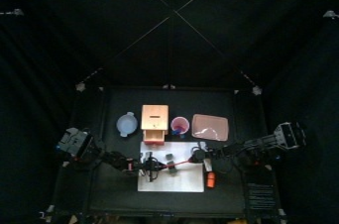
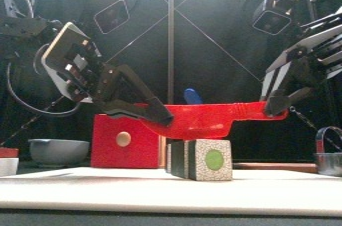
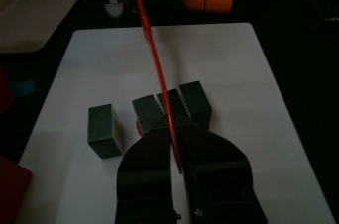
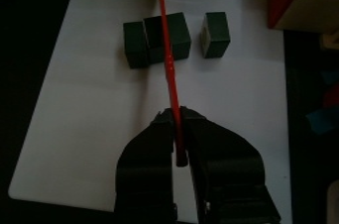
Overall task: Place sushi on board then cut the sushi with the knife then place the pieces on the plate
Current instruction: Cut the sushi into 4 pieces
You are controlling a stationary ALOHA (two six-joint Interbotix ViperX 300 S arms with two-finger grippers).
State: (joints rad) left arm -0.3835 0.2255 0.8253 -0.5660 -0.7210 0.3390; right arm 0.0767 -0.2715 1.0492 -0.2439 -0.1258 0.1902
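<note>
Counter, left to right.

A blue-grey bowl (image 1: 126,123) stands at the back left, clear of the work.

The left pincer (image 2: 150,112) is clenched on the left end of the red knife (image 2: 214,118).

The wooden box (image 1: 157,121) stands behind the board, not involved.

The sushi (image 2: 201,158) lies on the white board (image 3: 245,79), so the first step is judged complete. In the left wrist view one block (image 3: 102,129) sits apart from the others. The rest (image 3: 195,104) stand close together, and the blade runs over their middle.

In the front view the knife lies level, directly over the roll and just at its top. Whether it touches cannot be told.

The right pincer (image 2: 278,105) is clenched on the knife's right end, so both arms carry the one blade.

The pink plate (image 1: 209,126) lies at the back right, holding no sushi.

Step in hand: cutting.

The next move calls for both arms to press down together and keep the blade level on the seam between blocks. After that the pieces go to the plate.

Risk, as judged: uneven pressure could tip the blade or push the blocks sideways.
</note>
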